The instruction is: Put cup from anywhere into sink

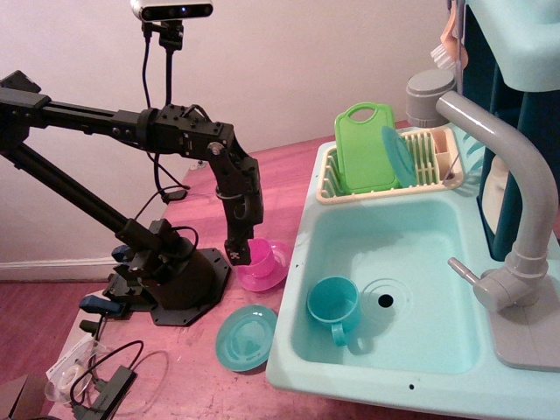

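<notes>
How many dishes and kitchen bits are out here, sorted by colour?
Pink: 2, the cup and the saucer under it.
Teal: 3, the mug in the sink, a plate on the table, a plate in the rack.
Green: 1, the cutting board.
Total: 6.

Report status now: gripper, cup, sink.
Gripper down at pink cup on saucer, grip unclear. Cup not yet in sink. Teal mug already in basin, room remains.
</notes>
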{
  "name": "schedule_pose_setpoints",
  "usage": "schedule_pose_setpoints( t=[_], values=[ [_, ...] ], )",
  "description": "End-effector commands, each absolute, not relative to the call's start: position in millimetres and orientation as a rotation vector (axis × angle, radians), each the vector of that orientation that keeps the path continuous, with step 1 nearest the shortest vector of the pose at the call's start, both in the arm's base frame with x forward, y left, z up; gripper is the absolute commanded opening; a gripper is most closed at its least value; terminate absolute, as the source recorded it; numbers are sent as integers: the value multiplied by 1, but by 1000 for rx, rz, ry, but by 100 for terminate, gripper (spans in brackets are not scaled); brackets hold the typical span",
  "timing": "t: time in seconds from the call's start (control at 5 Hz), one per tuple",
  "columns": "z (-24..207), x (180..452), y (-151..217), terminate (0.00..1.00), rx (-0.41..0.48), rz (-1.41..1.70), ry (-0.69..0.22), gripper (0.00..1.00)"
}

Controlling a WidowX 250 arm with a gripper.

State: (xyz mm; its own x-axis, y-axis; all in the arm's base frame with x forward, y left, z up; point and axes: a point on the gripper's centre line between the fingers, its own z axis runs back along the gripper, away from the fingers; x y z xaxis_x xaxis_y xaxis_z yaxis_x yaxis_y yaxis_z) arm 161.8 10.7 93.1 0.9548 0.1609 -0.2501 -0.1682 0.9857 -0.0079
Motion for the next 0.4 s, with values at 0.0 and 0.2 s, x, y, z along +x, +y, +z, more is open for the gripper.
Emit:
schedule_pose_setpoints(
  t=[0.0, 0.2],
  values=[
    [93, 162, 11, 0, -29, 167, 251, 100],
    [71, 163, 11, 0, -45, 153, 280, 100]
  ],
)
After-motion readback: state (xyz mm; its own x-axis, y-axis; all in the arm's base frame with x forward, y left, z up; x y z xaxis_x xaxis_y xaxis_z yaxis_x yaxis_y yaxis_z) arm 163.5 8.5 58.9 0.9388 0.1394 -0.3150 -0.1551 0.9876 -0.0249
